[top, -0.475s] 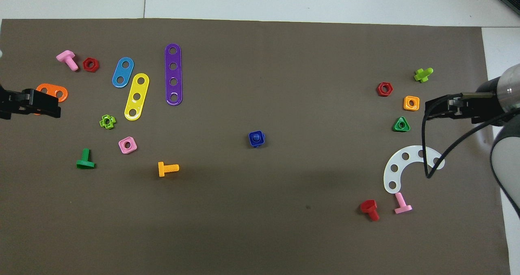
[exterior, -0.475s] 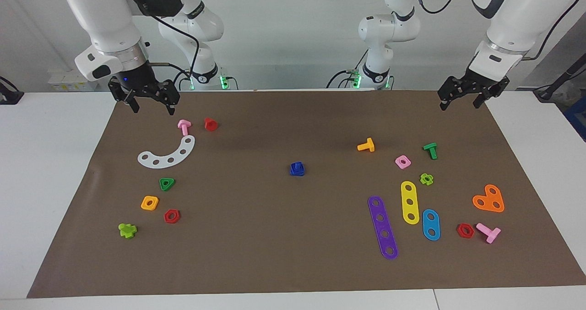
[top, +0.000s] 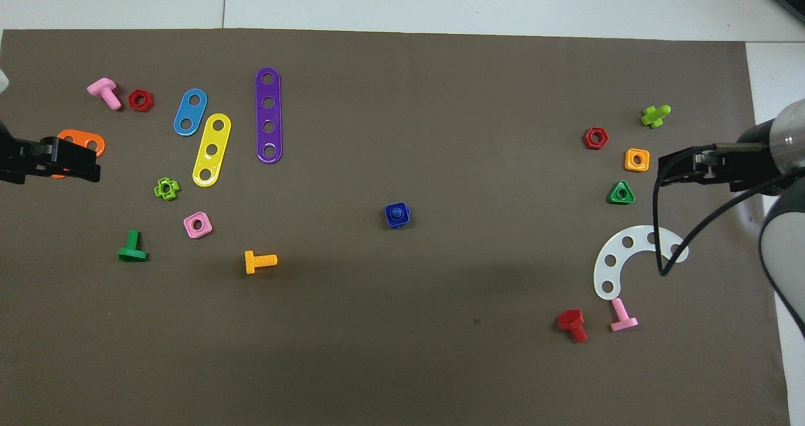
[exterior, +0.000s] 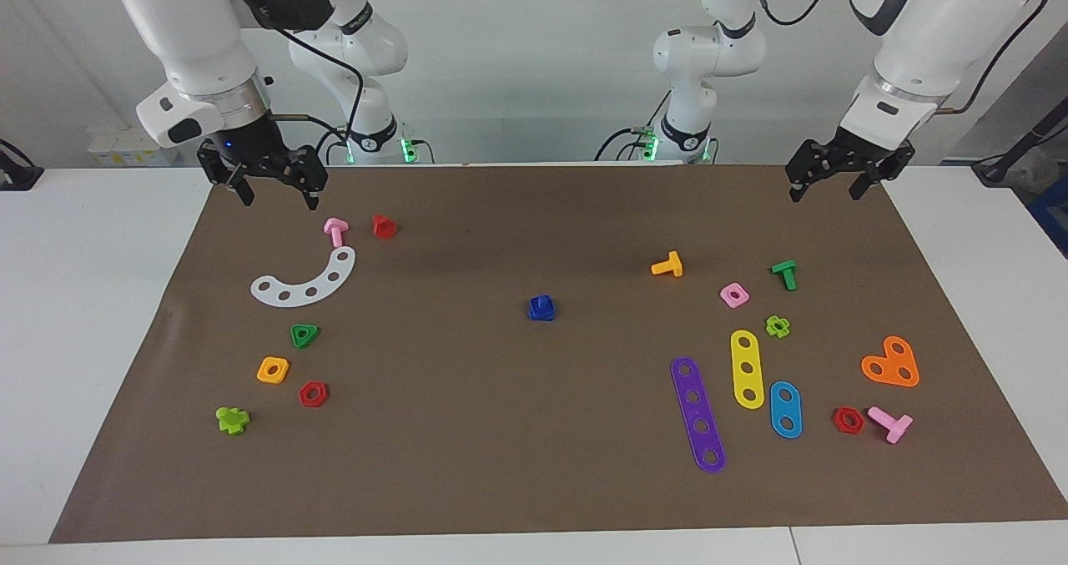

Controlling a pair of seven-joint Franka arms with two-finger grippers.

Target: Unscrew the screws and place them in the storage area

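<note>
A small dark-blue screw [exterior: 541, 306] sits in a blue square nut at the middle of the brown mat; it also shows in the overhead view [top: 397, 214]. The storage area [exterior: 250, 340] is bare mat among the green triangular nut [exterior: 304, 335], orange square nut [exterior: 273, 370], red hexagonal nut [exterior: 313, 394] and white curved strip [exterior: 304, 281]; it also shows in the overhead view [top: 607, 165]. My right gripper [exterior: 278, 196] is open and empty, raised over the mat's corner by a pink screw [exterior: 335, 231]. My left gripper [exterior: 826, 189] is open and empty, raised over the mat's edge at its own end.
At the left arm's end lie purple [exterior: 698, 415], yellow [exterior: 748, 369] and blue [exterior: 785, 410] strips, an orange heart plate [exterior: 891, 363], orange [exterior: 667, 265] and green [exterior: 784, 274] screws and several nuts. A red screw [exterior: 384, 226] and a lime piece [exterior: 232, 419] lie at the right arm's end.
My left gripper has shifted a little toward the middle of the table. The right gripper and the parts on the mat have not moved.
</note>
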